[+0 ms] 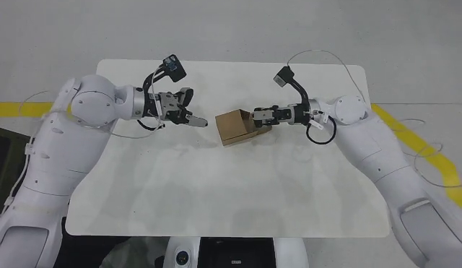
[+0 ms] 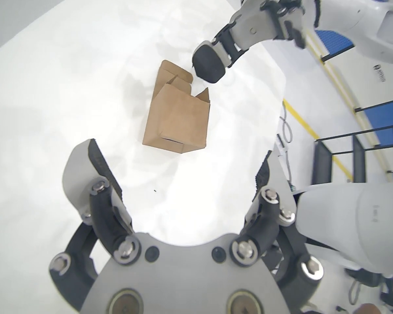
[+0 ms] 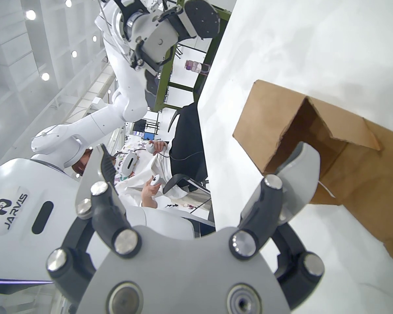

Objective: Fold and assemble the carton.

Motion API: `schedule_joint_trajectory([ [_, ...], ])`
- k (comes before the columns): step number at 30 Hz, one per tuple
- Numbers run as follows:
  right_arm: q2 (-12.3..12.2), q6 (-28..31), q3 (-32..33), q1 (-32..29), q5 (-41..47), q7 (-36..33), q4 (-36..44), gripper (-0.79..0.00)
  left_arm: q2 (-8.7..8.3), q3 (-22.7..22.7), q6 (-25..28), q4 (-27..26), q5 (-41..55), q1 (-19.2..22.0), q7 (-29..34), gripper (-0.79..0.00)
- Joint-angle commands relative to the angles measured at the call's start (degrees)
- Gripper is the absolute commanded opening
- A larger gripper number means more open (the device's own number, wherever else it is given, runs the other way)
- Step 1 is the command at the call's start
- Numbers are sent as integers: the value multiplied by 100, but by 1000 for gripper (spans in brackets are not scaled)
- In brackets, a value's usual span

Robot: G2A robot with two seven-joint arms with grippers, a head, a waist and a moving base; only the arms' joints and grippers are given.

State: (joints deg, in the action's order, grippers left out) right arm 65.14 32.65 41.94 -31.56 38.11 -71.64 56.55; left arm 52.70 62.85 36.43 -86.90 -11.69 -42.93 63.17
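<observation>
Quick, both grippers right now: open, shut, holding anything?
Left gripper: open, empty, short of the box.
Right gripper: open, gripping nothing, one finger at the box's open end.

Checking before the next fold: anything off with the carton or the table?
Nothing spilled or torn. The carton lies on its side on the table, askew to its edges, one end open with flaps loose: unfinished, not damaged. The open right gripper has one finger at that end; the open left gripper is clear of it.
</observation>
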Motion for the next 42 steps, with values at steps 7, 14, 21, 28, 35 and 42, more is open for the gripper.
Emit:
schedule_joint_trajectory([
  [7, -85, -167, 246, -224, 358, -167, 234, 0, -22, -32, 328, -522, -1499, -430, -1035, 0],
  [14, -85, -167, 246, -224, 358, -167, 234, 0, -25, -37, 380, -559, -1702, -449, -1131, 0],
  [21, -85, -167, 246, -224, 358, -167, 234, 0, -25, -37, 380, -559, -1702, -449, -1131, 0],
  [28, -85, -214, 256, -266, 356, -75, 253, 0, -39, -19, 338, -679, -2230, -637, -1468, 0],
  [35, -188, -935, 597, -603, 660, -216, 324, 0, -73, 177, 1089, -642, -3392, -1197, -3092, 0],
  [42, -254, -1429, 794, -877, 777, -507, 434, 0, -58, 180, 1240, -674, -5127, -1506, -4678, 0],
])
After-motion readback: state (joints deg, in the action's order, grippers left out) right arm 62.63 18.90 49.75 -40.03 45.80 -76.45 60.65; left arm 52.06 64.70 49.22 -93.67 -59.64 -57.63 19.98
